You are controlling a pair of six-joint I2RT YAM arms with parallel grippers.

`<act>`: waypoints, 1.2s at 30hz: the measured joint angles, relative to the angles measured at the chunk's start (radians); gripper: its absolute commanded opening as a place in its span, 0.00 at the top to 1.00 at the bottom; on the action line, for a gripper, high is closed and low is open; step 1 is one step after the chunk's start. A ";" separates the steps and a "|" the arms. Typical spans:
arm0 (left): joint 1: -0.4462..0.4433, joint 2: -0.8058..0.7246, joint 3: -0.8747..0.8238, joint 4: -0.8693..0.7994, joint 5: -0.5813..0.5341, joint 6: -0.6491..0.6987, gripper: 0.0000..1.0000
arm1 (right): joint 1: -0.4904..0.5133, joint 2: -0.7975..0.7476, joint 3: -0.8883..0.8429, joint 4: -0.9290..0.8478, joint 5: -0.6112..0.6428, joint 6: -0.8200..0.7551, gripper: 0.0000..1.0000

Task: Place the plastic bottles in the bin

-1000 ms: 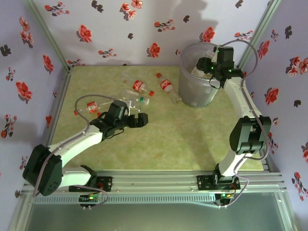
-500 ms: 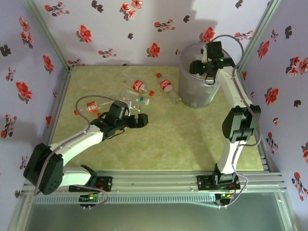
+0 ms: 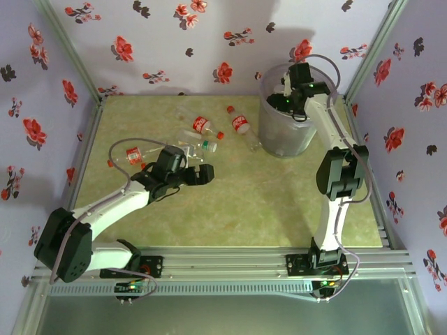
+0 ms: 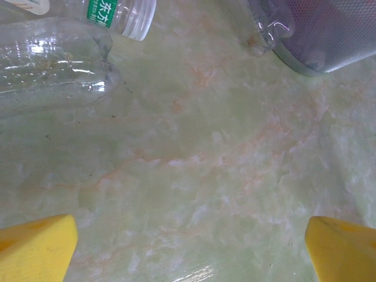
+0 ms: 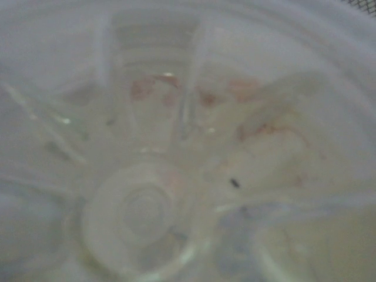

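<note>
**Right arm at the bin, a cluster of bottles yet to go**

The right gripper (image 3: 289, 96) hangs inside the rim of the bin (image 3: 278, 136), which stands at the far right of the table (image 3: 279, 209). Its wrist camera gives a badly blurred look down at a ribbed bottle base (image 5: 141, 217) of clear plastic, with faint reddish patches beyond it. The fingers are outside that frame, so I cannot tell whether the jaws are apart or clamped on anything. That bottle appears to lie in the bin, so part of the job looks done, though the bin's contents cannot be counted.

What remains lies at the far middle of the table. A red-labelled bottle (image 3: 201, 124) and a second red-labelled bottle (image 3: 241, 123) lie left of the bin, the second just beside it. A green-labelled bottle (image 3: 204, 146) lies nearer, and a crushed red-labelled bottle (image 3: 133, 155) lies further left.

The left gripper (image 3: 199, 174) hovers low over bare table just near of that cluster, its yellow pads (image 4: 35, 247) wide apart and holding nothing. An unlabelled bottle (image 4: 53, 64) lies ahead of it to the left.

At least five bottles wait, so by my reckoning the task is around midway at best.
</note>
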 measured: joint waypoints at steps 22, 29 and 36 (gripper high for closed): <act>0.005 0.035 0.000 0.021 0.016 0.000 0.00 | -0.049 -0.119 0.101 0.031 0.057 0.022 0.33; 0.021 0.013 0.000 0.020 0.019 0.000 0.00 | -0.071 0.010 0.148 0.029 0.086 0.022 0.37; 0.051 -0.054 -0.023 0.002 0.006 -0.011 0.00 | -0.069 -0.008 -0.053 0.058 0.101 0.015 0.38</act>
